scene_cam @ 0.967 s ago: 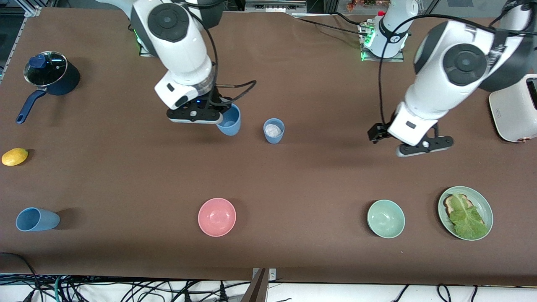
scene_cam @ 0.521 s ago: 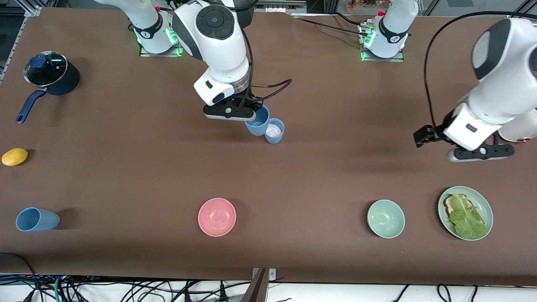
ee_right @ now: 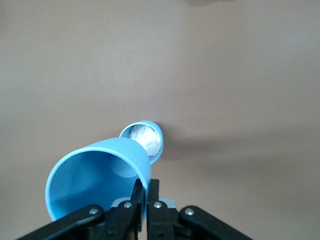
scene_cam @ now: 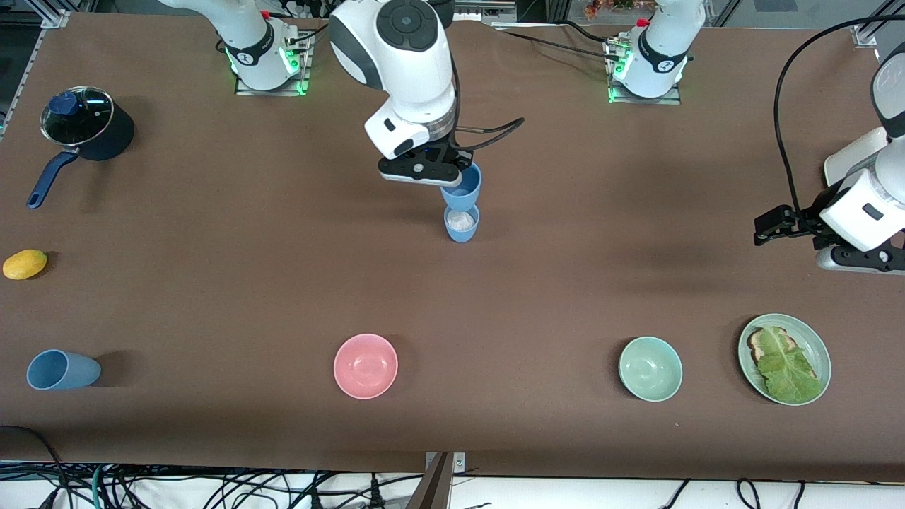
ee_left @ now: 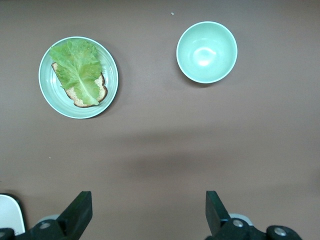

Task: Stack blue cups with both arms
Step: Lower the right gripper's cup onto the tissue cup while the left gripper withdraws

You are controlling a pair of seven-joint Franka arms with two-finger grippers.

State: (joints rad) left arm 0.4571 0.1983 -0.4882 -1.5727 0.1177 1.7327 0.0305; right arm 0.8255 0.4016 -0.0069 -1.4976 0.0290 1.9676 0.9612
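One blue cup (scene_cam: 462,185) is pinched by its rim between the closed fingers of the right gripper (scene_cam: 433,172) and is held in the air over a second, upright blue cup (scene_cam: 462,222) that stands on the table (scene_cam: 212,283) and contains something whitish. A third blue cup (scene_cam: 62,370) lies on its side near the front camera, toward the right arm's end of the table. The left gripper (ee_left: 145,217) is held wide apart and empty, over bare table near the plate (ee_left: 50,95), and that arm is drawing back.

Faults to be expected:
- The held cup appears tilted in the right wrist view; if it is lowered so, its base could catch the standing cup's rim and tip it over
- The rim pinch is narrow, so the cup could swivel or slip on contact
- The whitish content could prevent full nesting

Count:
- blue cups: three
- bowls: two, one pink (scene_cam: 365,365) and one mint-green (scene_cam: 650,368)
- plate with lettuce on toast: one
- dark-blue pot (scene_cam: 86,132): one
- lemon (scene_cam: 25,264): one
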